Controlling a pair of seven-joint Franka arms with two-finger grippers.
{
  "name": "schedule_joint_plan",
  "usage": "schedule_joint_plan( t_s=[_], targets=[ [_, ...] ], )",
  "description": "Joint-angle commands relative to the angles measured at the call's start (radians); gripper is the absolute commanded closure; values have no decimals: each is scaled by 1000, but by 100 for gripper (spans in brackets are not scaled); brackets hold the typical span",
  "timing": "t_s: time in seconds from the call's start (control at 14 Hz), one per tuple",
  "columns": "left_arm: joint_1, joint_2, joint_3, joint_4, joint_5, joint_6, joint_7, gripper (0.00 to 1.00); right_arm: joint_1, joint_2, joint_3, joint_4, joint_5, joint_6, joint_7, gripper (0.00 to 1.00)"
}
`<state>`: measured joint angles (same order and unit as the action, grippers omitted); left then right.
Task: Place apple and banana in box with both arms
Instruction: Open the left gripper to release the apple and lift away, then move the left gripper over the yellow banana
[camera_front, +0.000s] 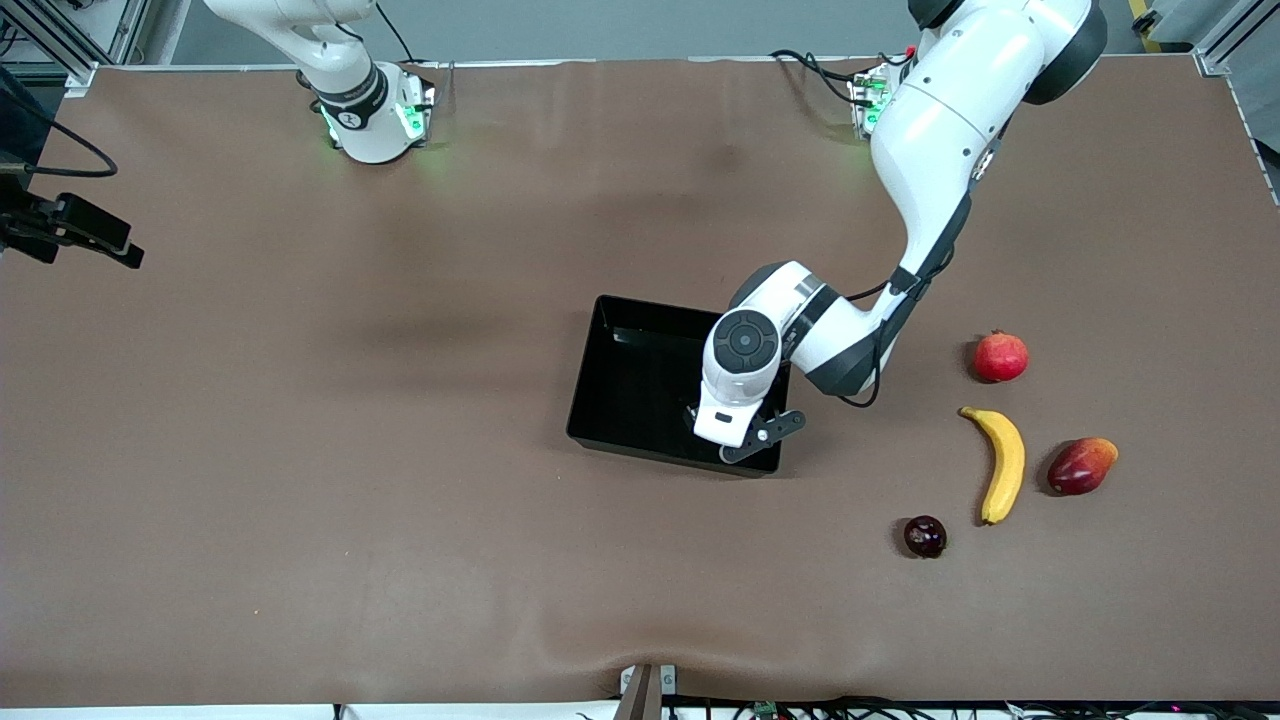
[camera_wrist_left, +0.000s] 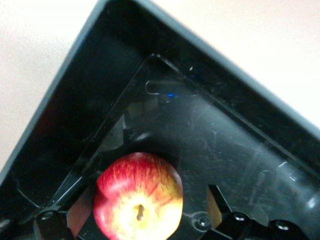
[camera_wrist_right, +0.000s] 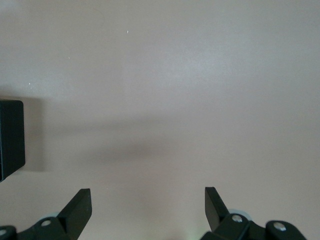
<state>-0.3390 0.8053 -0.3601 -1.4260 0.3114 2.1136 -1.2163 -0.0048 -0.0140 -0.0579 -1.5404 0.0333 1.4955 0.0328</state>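
Note:
The apple (camera_wrist_left: 138, 196), red with yellow streaks, rests stem end up on the floor of the black box (camera_front: 630, 380), in the corner toward the left arm's end and nearer the front camera. My left gripper (camera_wrist_left: 145, 212) is down inside the box, open around the apple with a gap at each side. In the front view the left hand (camera_front: 735, 410) hides the apple. The banana (camera_front: 1003, 462) lies on the table toward the left arm's end, well apart from the box. My right gripper (camera_wrist_right: 148, 205) hangs open and empty over bare table, where it waits.
Around the banana lie a red pomegranate (camera_front: 1001, 357), a red-orange mango-like fruit (camera_front: 1081, 466) and a dark plum (camera_front: 925, 536). A corner of the box (camera_wrist_right: 11, 140) shows in the right wrist view. My black right gripper (camera_front: 75, 230) juts in at the right arm's end.

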Motion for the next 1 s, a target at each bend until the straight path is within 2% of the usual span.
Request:
schedule_joint_plan(
  t_s=[0.0, 0.28, 0.43, 0.64, 0.78, 0.93],
  targets=[
    [-9, -60, 0, -1, 12, -58, -23, 0, -14, 6, 13, 14, -9, -1, -11, 0],
    [11, -164, -6, -2, 5, -159, -14, 0, -14, 6, 13, 28, -4, -1, -10, 0],
    [56, -231, -7, -2, -38, -216, 7, 0, -14, 6, 13, 28, -4, -1, -10, 0],
    [165, -328, -5, -16, -164, -259, 154, 0, -15, 6, 13, 28, -4, 0, -10, 0],
    [230, -351, -5, -28, -169, -363, 315, 0, -15, 8, 13, 29, -4, 0, -10, 0],
    [306, -379, -5, -83, -161, -379, 456, 0, -7, 6, 15, 29, -6, -9, -10, 0]
  ],
)
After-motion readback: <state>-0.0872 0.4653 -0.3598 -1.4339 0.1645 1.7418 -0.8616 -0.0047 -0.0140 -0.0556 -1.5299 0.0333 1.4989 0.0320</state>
